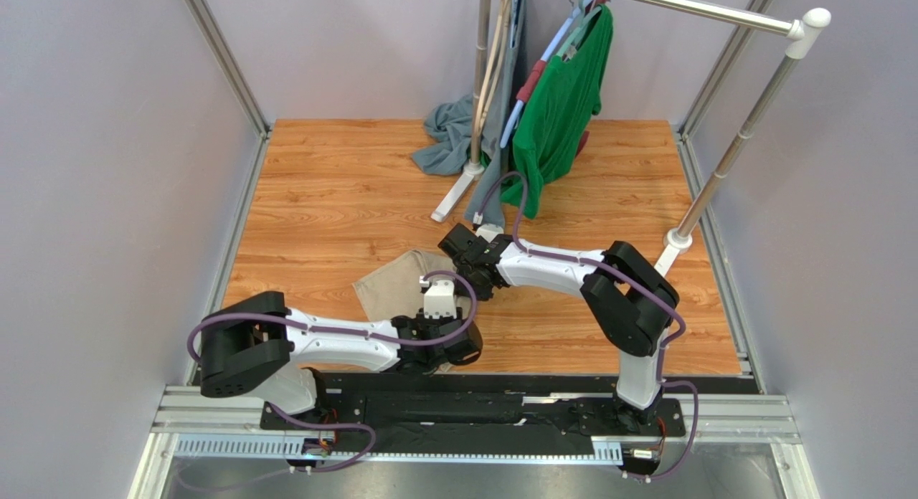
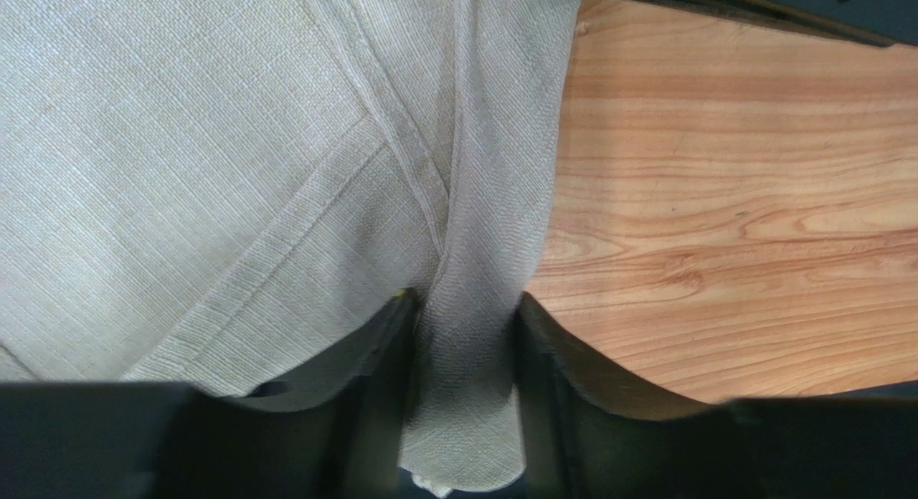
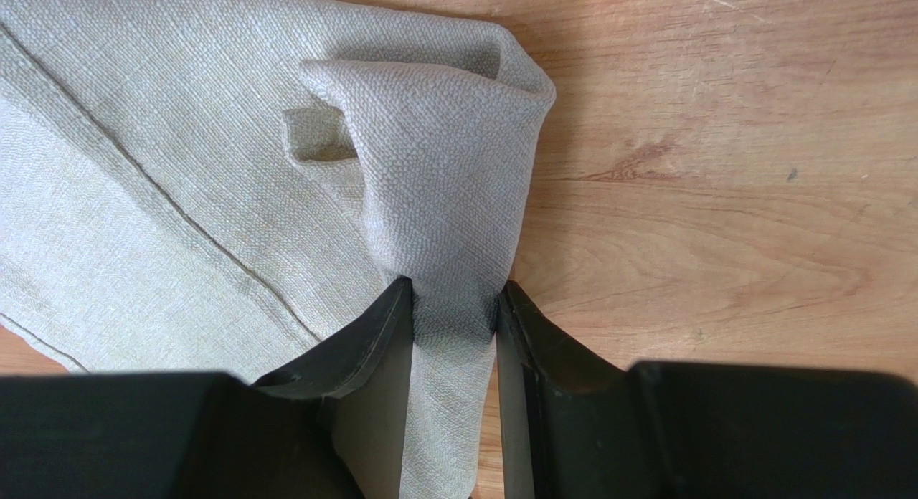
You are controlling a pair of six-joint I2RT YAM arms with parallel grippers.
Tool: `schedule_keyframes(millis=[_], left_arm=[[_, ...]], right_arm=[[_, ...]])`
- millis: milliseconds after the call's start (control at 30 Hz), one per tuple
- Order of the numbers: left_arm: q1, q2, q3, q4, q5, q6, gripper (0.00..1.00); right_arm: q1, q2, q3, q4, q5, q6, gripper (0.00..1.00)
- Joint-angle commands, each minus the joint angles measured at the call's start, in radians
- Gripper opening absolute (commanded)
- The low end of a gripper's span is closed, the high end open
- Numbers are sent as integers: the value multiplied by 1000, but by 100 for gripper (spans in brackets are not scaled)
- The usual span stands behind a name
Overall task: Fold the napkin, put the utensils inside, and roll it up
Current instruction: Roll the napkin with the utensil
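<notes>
The beige napkin (image 1: 392,285) lies crumpled on the wooden table near the front, between the two arms. In the left wrist view a pulled-up fold of the napkin (image 2: 323,155) runs down between the fingers of my left gripper (image 2: 463,300), which is closing on it. My right gripper (image 3: 456,286) is shut on a raised, folded-over corner of the napkin (image 3: 431,144). Seen from above, my left gripper (image 1: 429,325) is at the cloth's near right edge and my right gripper (image 1: 474,271) at its far right edge. The utensils are out of view.
A green shirt (image 1: 557,101) hangs on a metal rack (image 1: 743,133) at the back. A grey-blue cloth (image 1: 450,139) lies heaped by the rack's foot (image 1: 455,193). Grey walls close in the left and right sides. Bare wood (image 1: 323,198) stretches beyond the napkin.
</notes>
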Motion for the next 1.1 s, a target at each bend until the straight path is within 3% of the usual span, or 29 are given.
schedule_keyframes(millis=[0, 133, 267, 333, 467, 767, 833, 900, 1067], left_arm=[[6, 93, -9, -113, 90, -21, 39], [6, 137, 53, -131, 98, 36, 27], [27, 75, -8, -43, 128, 62, 21], [58, -11, -113, 40, 190, 93, 20], [117, -165, -290, 302, 282, 133, 20], [300, -272, -428, 478, 546, 232, 21], [366, -269, -442, 476, 621, 272, 21], [433, -265, -434, 447, 723, 315, 22], [527, -309, -492, 449, 832, 304, 22]], right_arm=[[2, 44, -52, -5, 14, -44, 14], [1, 41, -49, 1, 11, -56, 13], [-4, 26, -18, -27, 4, -102, 16], [-7, 14, 8, -39, -11, -122, 20], [-34, -32, 13, -37, -52, -145, 36], [-67, -222, -4, 2, -89, -298, 45], [-67, -316, -74, 48, -86, -355, 45], [-67, -449, -233, 216, -106, -537, 45], [-65, -588, -461, 436, -168, -639, 47]])
